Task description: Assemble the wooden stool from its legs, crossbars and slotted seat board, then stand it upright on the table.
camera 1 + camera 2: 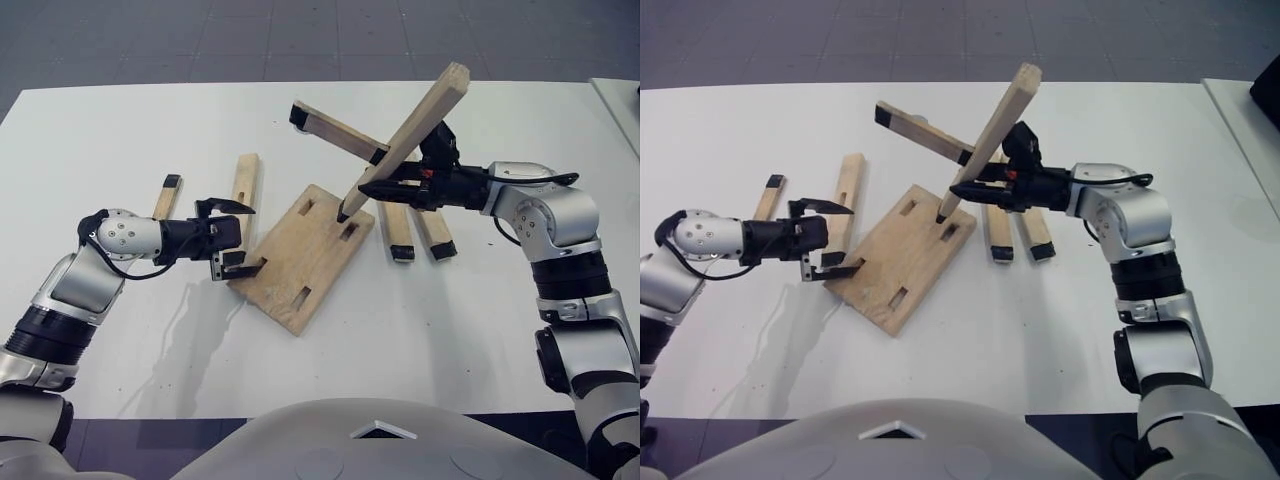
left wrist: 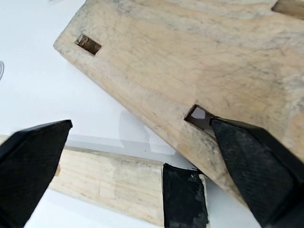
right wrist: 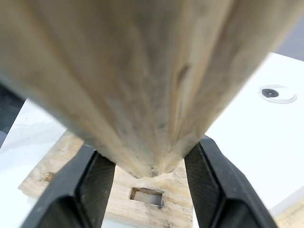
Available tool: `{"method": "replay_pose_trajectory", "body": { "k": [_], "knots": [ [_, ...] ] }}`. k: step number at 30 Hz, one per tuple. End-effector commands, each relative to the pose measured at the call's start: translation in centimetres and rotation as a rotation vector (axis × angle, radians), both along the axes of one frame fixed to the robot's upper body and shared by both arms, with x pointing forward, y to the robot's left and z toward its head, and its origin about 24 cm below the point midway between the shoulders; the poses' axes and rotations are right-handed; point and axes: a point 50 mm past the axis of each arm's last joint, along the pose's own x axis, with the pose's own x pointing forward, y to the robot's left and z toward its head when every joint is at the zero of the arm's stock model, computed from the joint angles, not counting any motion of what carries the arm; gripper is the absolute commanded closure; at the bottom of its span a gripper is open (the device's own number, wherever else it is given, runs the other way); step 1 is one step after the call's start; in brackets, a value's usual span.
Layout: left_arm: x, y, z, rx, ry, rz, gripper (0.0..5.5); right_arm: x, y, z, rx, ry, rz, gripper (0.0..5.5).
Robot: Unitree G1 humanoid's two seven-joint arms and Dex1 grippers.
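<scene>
Wooden and stiff, likely light, the long pale leg (image 1: pixel 415 130) sits clamped low in the right gripper (image 1: pixel 395 170), tilted over the mid-table slotted seat board (image 1: pixel 300 260); left gripper (image 1: pixel 250 238) gapes at its left edge.

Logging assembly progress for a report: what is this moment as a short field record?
seat board: flat on table, slots up
right tool: shut on leg, tilted, lower tip over board near a slot
crossbar: crossing that leg, off the table
left tool: open, one finger at board's left corner slot
loose sticks: two left of board, two right
</scene>
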Motion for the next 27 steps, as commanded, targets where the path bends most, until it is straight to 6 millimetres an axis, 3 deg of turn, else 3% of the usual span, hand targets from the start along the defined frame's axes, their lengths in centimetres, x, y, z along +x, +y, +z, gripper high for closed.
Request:
{"method": "replay_pose_trajectory", "body": {
  "k": [1, 8, 15, 27],
  "knots": [
    [-2.4, 1.5, -4.7, 0.151, 0.188, 0.069, 0.10, -0.7, -0.7, 0.2, 0.012, 0.035, -0.024, 3.41],
    [-2.9, 1.4, -4.9, 0.139, 0.195, 0.088, 0.10, -2.0, -1.2, -0.7, 0.005, 0.098, -0.053, 3.41],
    [-3.0, 1.1, -4.8, 0.122, 0.196, 0.099, 0.10, -1.9, -1.7, -3.6, -0.114, 0.175, -0.110, 3.41],
    [-3.2, 0.6, -4.7, 0.104, 0.182, 0.148, 0.10, -1.2, -3.9, -5.3, -0.228, 0.323, -0.348, 3.41]
  ]
}}
